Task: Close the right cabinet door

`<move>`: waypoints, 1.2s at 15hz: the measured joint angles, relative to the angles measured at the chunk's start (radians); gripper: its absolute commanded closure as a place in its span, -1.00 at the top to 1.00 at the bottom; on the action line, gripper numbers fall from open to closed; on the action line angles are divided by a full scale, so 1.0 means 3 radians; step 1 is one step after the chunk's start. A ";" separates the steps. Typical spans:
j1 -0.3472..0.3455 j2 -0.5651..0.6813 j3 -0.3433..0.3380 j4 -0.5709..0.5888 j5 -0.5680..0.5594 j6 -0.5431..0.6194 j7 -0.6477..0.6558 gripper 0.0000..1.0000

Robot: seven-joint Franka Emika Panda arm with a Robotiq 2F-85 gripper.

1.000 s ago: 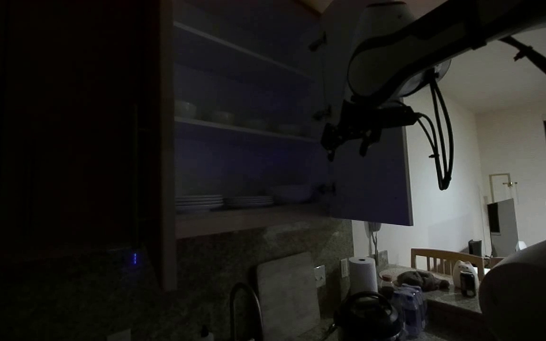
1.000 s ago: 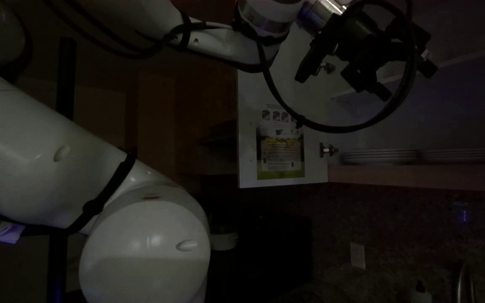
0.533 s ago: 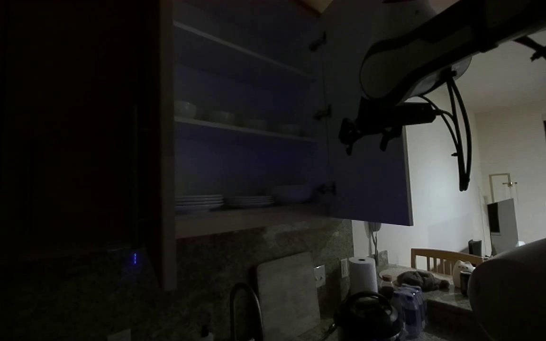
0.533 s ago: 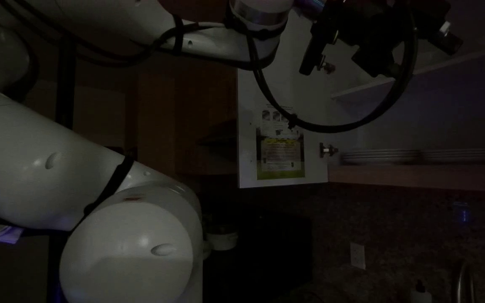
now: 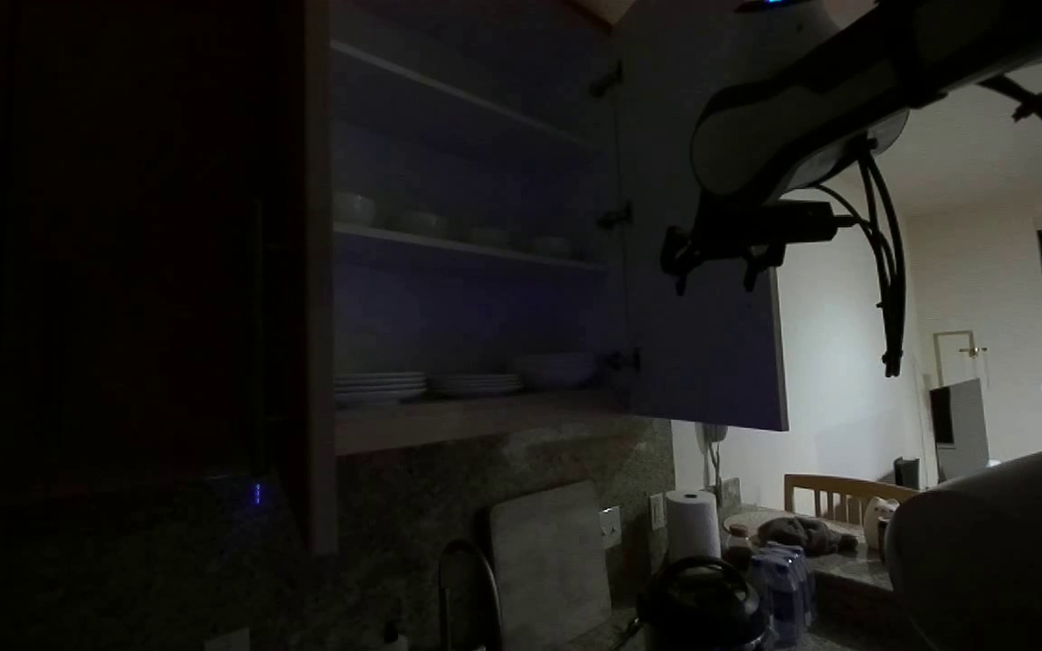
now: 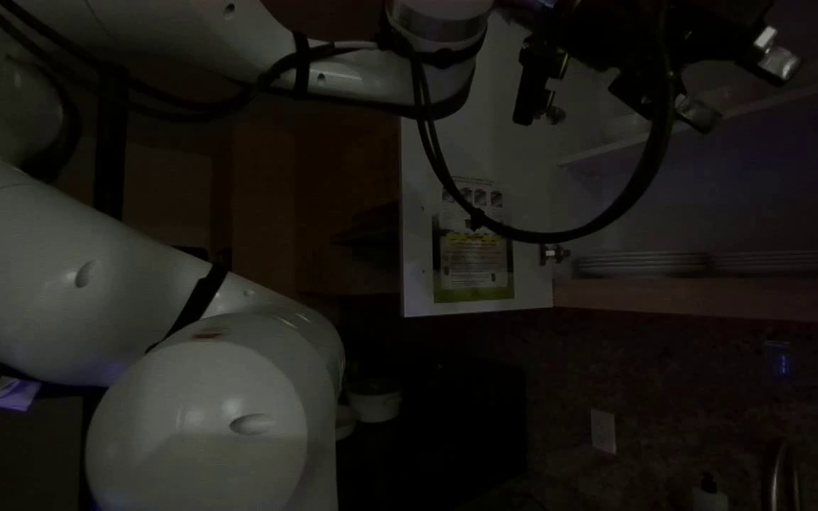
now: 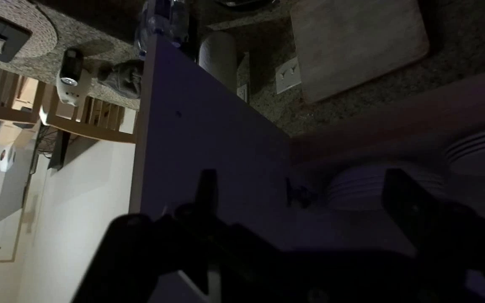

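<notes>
The black two-fingered gripper [image 5: 715,286], fingers apart, hung before the grey-blue inner face of the right cabinet door [image 5: 702,353], a tall wooden rectangle standing open; contact was unclear. Beyond lay a speckled granite tabletop [image 5: 849,568], a tan wooden chair [image 5: 849,484] at its far edge.

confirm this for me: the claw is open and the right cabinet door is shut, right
Not quite: the right cabinet door is not shut. It stands wide open, as an exterior view and the wrist view show. The claw is open, as you say.
</notes>
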 measured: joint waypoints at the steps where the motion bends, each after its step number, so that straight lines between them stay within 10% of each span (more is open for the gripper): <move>1: -0.0040 -0.0004 0.0008 0.0000 0.0000 0.0000 0.0060 1.00; 9: -0.0434 -0.0090 0.0178 0.0001 0.0000 -0.0006 0.0422 1.00; 18: -0.0359 -0.0090 0.0200 0.0001 0.0036 -0.0019 0.0436 1.00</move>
